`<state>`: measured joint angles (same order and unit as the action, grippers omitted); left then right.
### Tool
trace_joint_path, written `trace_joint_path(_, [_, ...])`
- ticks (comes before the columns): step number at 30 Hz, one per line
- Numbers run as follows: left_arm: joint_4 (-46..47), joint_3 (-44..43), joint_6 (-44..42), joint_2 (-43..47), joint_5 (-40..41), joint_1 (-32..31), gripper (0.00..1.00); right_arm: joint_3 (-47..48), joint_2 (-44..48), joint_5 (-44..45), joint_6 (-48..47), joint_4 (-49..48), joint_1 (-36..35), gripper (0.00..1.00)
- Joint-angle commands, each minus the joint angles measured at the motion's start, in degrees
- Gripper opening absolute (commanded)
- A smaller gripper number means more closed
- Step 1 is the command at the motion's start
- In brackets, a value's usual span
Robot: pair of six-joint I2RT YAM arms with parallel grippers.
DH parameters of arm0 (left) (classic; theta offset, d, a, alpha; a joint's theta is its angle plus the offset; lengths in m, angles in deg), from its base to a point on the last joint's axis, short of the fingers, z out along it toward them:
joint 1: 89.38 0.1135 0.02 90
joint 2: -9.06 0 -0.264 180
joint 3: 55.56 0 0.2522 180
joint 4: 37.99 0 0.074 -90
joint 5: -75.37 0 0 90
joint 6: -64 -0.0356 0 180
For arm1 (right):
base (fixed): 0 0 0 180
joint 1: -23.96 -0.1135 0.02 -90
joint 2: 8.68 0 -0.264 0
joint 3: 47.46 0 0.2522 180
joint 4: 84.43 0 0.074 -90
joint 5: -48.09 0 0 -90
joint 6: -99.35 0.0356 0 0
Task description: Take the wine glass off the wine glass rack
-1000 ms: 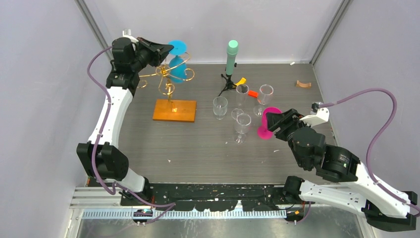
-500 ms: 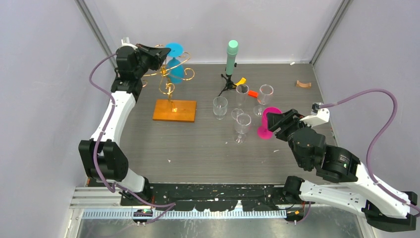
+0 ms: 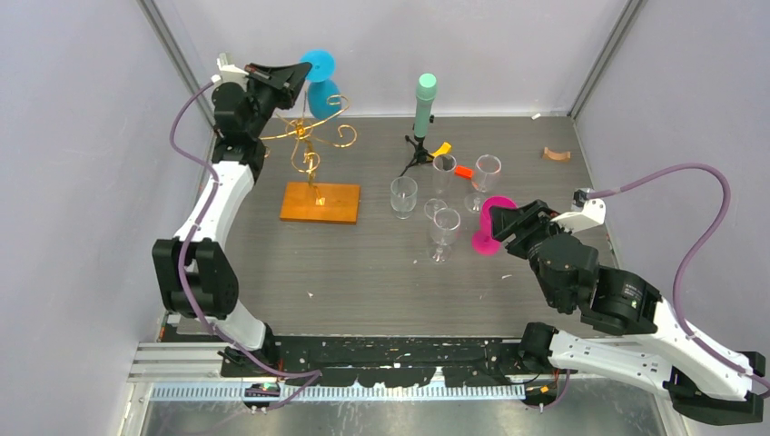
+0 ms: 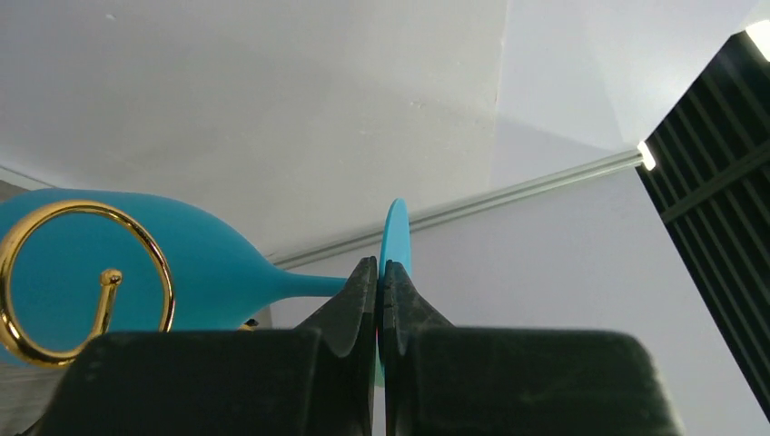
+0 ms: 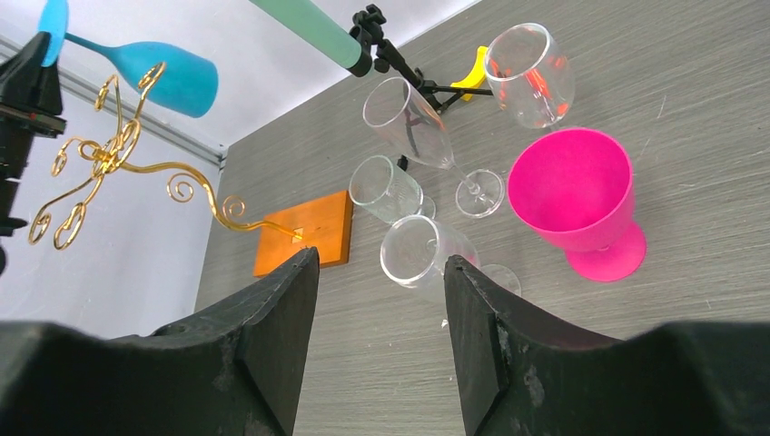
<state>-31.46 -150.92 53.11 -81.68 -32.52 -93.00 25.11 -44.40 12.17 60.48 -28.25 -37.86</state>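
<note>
We see the left gripper raised at the far left corner of the scene. Its two fingers are pressed tight together on the thin round foot of the blue wine glass. The glass is tipped well over in that grip (foot at the fingers, bowl pointing away from them). It sits up at the top of the wine glass rack.

From the left wrist camera, one gold scroll curl of the rack crosses in front of the bowl. We cannot tell whether wire and glass touch. The rack's wooden base lies flat on the table, left of centre.

The right gripper hangs high over the right side of the table. Its fingers are spread well apart, with nothing between them and nothing touching them.

Just beyond it a pink goblet stands upright. A cluster of clear glasses stands beside the goblet, to its left. Farther back we see a mint-green cylinder on a black tripod.
</note>
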Motion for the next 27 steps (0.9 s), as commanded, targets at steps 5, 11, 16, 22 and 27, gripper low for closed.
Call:
trace_joint_path(5, [21.0, -4.8, 4.3, -4.9, -8.4, 0.0, 0.00, 0.6, 0.9, 0.5, -0.8, -2.3, -0.2, 0.62])
trace_joint_path(11, [29.2, -7.2, 4.0, -4.8, -12.7, -0.4, 0.00, -2.1, 2.4, -5.4, -5.5, -8.9, -0.2, 0.75])
trace_joint_path(16, [30.5, -10.7, 5.6, -3.7, -18.2, -0.4, 0.00, -3.7, 2.4, -14.8, -10.8, -15.5, -0.2, 0.85])
trace_joint_path(22, [37.7, -8.7, 19.3, -0.9, -19.6, -0.6, 0.00, -3.6, -0.3, -23.6, -13.0, -22.9, -0.2, 0.88])
trace_joint_path(27, [40.1, -2.5, 29.5, 5.3, -20.3, -1.8, 0.00, -3.6, -2.6, -26.3, -12.6, -30.2, -0.2, 0.89])
